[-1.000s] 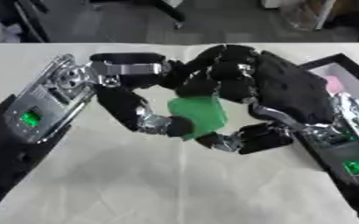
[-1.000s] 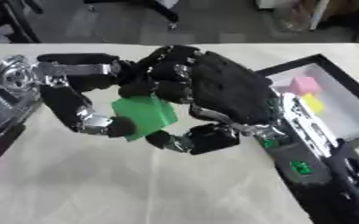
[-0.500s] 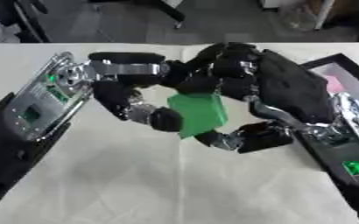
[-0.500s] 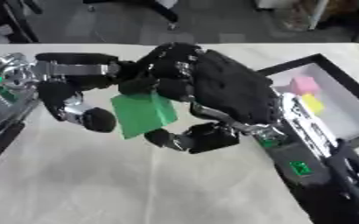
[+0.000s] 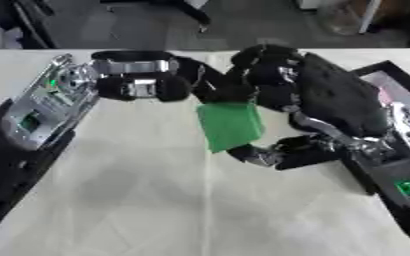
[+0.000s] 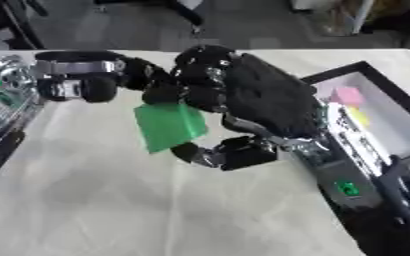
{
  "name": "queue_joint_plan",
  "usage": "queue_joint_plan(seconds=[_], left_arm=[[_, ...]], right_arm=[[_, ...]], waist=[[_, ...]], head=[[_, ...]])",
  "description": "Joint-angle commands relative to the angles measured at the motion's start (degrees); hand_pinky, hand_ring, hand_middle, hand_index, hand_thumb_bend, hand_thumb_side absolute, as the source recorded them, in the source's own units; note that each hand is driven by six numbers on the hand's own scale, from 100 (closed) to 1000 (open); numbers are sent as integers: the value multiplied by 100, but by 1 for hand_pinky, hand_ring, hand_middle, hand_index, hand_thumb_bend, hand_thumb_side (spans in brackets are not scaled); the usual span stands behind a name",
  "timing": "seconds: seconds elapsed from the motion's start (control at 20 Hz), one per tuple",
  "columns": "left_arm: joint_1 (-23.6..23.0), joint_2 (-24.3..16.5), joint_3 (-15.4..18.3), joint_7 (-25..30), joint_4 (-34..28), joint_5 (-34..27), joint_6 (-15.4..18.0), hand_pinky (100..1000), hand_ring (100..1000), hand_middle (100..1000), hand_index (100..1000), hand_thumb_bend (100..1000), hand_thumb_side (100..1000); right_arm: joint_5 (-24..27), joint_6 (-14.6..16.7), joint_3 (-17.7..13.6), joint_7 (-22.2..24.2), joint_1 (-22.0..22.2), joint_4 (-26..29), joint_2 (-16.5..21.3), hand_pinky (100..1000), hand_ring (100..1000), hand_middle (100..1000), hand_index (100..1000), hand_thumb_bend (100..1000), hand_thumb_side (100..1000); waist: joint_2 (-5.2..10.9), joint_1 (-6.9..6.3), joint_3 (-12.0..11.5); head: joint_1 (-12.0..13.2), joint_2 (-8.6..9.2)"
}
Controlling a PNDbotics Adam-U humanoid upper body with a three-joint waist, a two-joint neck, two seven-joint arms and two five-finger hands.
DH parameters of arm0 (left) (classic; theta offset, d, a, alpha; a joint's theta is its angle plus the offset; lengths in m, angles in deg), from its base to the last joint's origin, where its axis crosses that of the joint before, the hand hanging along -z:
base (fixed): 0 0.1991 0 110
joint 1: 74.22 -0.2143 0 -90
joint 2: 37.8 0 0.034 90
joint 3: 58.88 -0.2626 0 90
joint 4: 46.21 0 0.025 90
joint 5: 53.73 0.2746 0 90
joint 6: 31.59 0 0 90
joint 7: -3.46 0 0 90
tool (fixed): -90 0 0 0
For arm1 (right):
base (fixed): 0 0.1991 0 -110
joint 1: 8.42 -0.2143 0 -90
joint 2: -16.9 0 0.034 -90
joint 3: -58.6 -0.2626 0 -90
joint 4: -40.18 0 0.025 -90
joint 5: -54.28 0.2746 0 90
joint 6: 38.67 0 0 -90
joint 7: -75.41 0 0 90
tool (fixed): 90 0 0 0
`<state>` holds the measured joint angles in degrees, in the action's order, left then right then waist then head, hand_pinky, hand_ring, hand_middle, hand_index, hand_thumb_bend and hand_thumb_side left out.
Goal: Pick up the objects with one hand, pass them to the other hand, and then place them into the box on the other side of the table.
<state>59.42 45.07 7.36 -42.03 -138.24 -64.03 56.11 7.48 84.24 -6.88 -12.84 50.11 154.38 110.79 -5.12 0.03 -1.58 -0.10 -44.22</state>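
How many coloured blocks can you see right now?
3: a green block between the right hand and left hand above the table, a pink block and a yellow block in the box. The right arm may hide more.

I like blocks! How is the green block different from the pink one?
The green block is pinched in the air by the right robot hand; the pink block lies in the box. The green block looks bigger and tilted; the pink looks smaller and rests flat. Both are plain-coloured.

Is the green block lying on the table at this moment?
No, the green block hangs above the table, pinched between the fingers and thumb of the right hand.
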Motion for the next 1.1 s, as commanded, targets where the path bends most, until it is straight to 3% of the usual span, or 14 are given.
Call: queue_joint_plan(seconds=[0.05,0.2,0.3,0.45,0.65,0.8,1.1], left_arm=[[1,-110,398,-464,252,43,13,860,796,800,900,622,935],[-130,-152,752,-1011,540,134,51,857,792,794,891,596,915],[-363,-177,1134,-1478,674,116,62,834,769,767,861,512,859],[-804,-249,1629,-2268,586,101,82,820,755,750,841,471,831],[-1415,-287,2066,-2961,195,187,139,814,748,739,825,448,818],[-2018,-159,2433,-3408,-163,327,188,807,741,725,810,423,809],[-2917,367,2935,-4058,-640,633,233,798,732,712,799,403,805]], right_arm=[[-93,17,-176,-208,-116,39,253,785,704,366,585,166,171],[-95,-51,-333,-441,-70,39,459,785,704,357,585,174,166],[-55,-268,-570,-618,81,39,715,783,702,339,583,184,160],[46,-830,-999,-835,425,39,1083,779,696,318,580,188,156],[322,-1660,-1491,-1025,815,-102,1299,771,685,293,575,195,153],[560,-2151,-1811,-1265,984,-698,1345,765,676,275,575,204,152],[1026,-2445,-2023,-1507,1018,-2120,1332,760,665,262,587,217,174]], waist=[[125,-5,-5],[126,6,-4],[119,15,-14],[100,20,-29],[75,25,-58],[61,38,-105],[52,82,-194]], head=[[-28,10],[-48,10],[-98,10],[-193,10],[-383,10],[-693,10],[-1107,10]])
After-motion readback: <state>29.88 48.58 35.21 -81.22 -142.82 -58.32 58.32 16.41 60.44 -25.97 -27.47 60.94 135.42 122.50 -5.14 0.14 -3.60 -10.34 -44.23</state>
